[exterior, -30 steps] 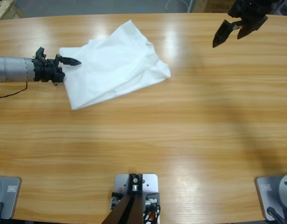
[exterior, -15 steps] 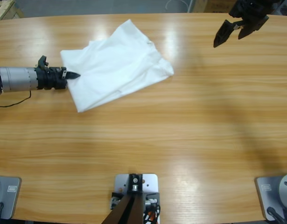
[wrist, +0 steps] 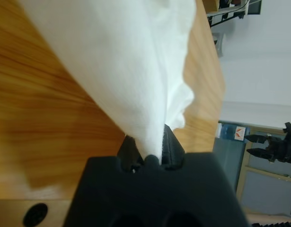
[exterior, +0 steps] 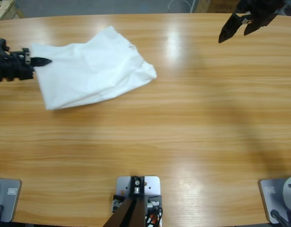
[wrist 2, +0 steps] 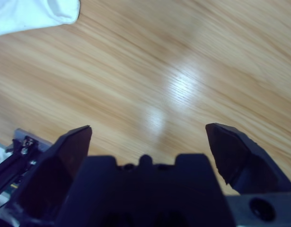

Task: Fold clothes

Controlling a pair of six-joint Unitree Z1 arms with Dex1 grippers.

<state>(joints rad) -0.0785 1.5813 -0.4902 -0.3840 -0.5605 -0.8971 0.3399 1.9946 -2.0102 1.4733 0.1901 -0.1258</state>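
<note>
At the far left of the surface (exterior: 183, 142), the T-shirt (exterior: 91, 71) lies in a loose, crumpled heap, its left edge pinched in the left gripper (exterior: 40, 61), whose fingers are closed on a fold of the cloth. In the left wrist view the shirt (wrist: 131, 71) rises from between those fingers (wrist: 171, 142) as a taut, narrowing sheet, so the hold looks firm. The fabric appears light, soft and limp: it will likely drape and bunch rather than keep a shape, slide easily over the smooth wood, and drag as a whole when pulled by one edge. It is not fragile. Good places to take hold are probably edges and corners, such as the hem, a sleeve or the shoulder line; which part is held now cannot be told, since the heap hides the neck and sleeves. The right gripper (exterior: 235, 29) hangs above the far right of the surface, well apart from the shirt, its fingers spread wide and empty. In the right wrist view only a corner of the shirt (wrist 2: 36, 14) shows, beyond bare wood (wrist 2: 183, 71). Nothing else lies on the surface, and nothing stands between the right gripper and the cloth.
</note>
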